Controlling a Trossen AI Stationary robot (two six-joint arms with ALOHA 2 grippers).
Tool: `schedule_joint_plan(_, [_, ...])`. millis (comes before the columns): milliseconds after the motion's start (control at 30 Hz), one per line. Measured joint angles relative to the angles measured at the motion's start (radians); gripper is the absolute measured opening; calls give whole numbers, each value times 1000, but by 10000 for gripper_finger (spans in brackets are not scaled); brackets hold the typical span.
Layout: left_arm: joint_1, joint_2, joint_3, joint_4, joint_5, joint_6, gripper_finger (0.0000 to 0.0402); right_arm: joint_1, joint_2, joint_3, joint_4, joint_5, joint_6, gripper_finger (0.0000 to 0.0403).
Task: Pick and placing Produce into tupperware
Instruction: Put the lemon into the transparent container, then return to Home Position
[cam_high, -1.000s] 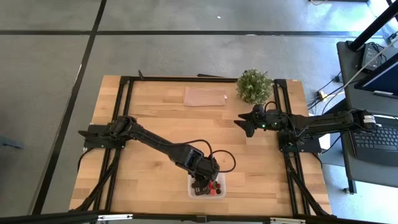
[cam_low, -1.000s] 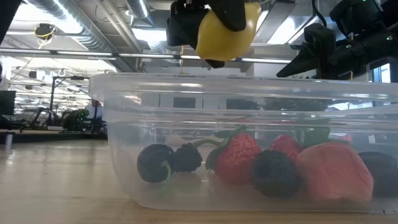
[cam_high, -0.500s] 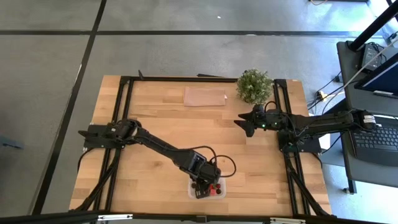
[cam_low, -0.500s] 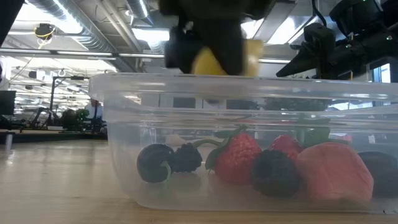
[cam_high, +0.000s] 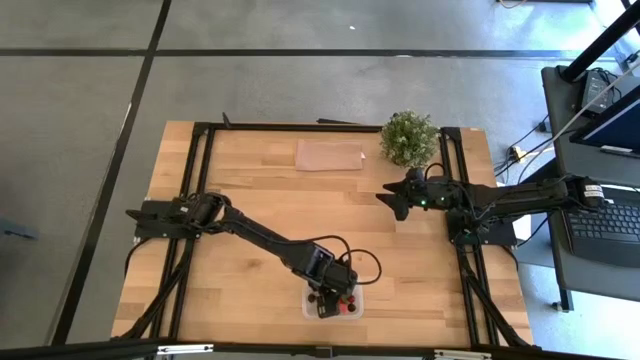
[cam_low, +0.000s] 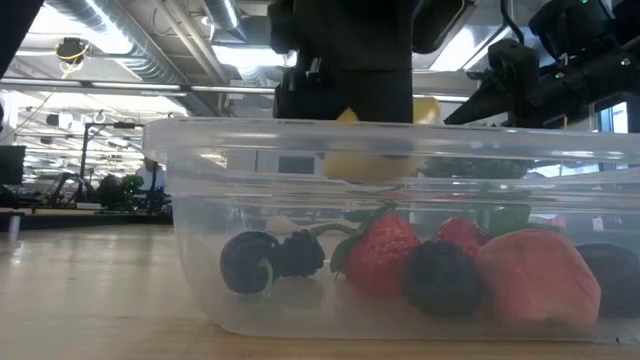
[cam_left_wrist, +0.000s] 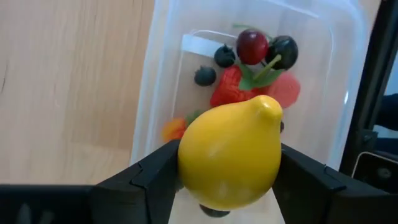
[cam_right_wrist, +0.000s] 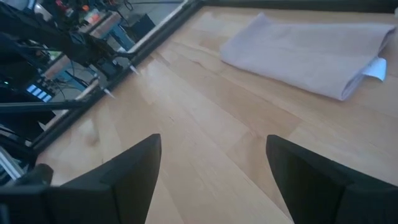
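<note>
- Lemon (cam_left_wrist: 230, 155) sits between your left gripper (cam_left_wrist: 227, 171) fingers, gripped on both sides, just over the tupperware (cam_high: 333, 301) at the table's 6 o'clock edge.
- Strawberries (cam_low: 382, 254) and dark berries (cam_low: 250, 262) lie on the tub floor below it.
- Your right gripper (cam_right_wrist: 211, 180) waits with fingers spread wide and empty, near 3 o'clock, beside the potted plant (cam_high: 409, 138).
- Brownish sheet (cam_high: 330, 155) lies at 12 o'clock.

The lemon (cam_left_wrist: 230, 155) is plain bright yellow, smooth and unmarked, between black fingers (cam_left_wrist: 152, 177). Below it the clear tupperware (cam_left_wrist: 348, 81) shows red strawberries (cam_left_wrist: 231, 88), a dark red cherry (cam_left_wrist: 252, 46) and near-black berries (cam_left_wrist: 204, 76) — with green stems. The table (cam_high: 250, 180) is pale wood grain — the sheet (cam_high: 329, 155) brownish, the plant (cam_high: 408, 138) green.
</note>
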Motion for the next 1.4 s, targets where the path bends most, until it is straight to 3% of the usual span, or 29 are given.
schedule_joint_plan(433, [34, -24, -1, -33, 4, 61, 223, 0, 1, 0, -3, -1, -2, 291])
schedule_joint_plan(567, [45, -90, 0, -32, -29, 114, 226, 0, 1, 0, -2, -1, -2, 291])
schedule_joint_plan(733, [79, -203, -1, -58, -148, 203, 224, 0, 1, 0, 5, -2, -4, 291])
schedule_joint_plan(867, [115, -315, -1, -44, -168, 281, 223, 0, 1, 0, 6, -2, -8, 291])
schedule_joint_plan(967, [132, -415, -1, -40, -265, 354, 227, 0, 1, 0, 20, -2, -30, 291])
schedule_joint_plan(1167, [160, -613, 0, -55, -613, 530, 228, -24, 0, 0, 200, -1, -99, 291])
schedule_joint_plan(1300, [202, -726, -3, -120, -675, 550, 228, -75, -13, 64, 237, -5, -206, 291])
schedule_joint_plan(1400, [230, -823, -64, -125, -698, 561, 228, -122, -31, 173, 121, -9, -308, 291])
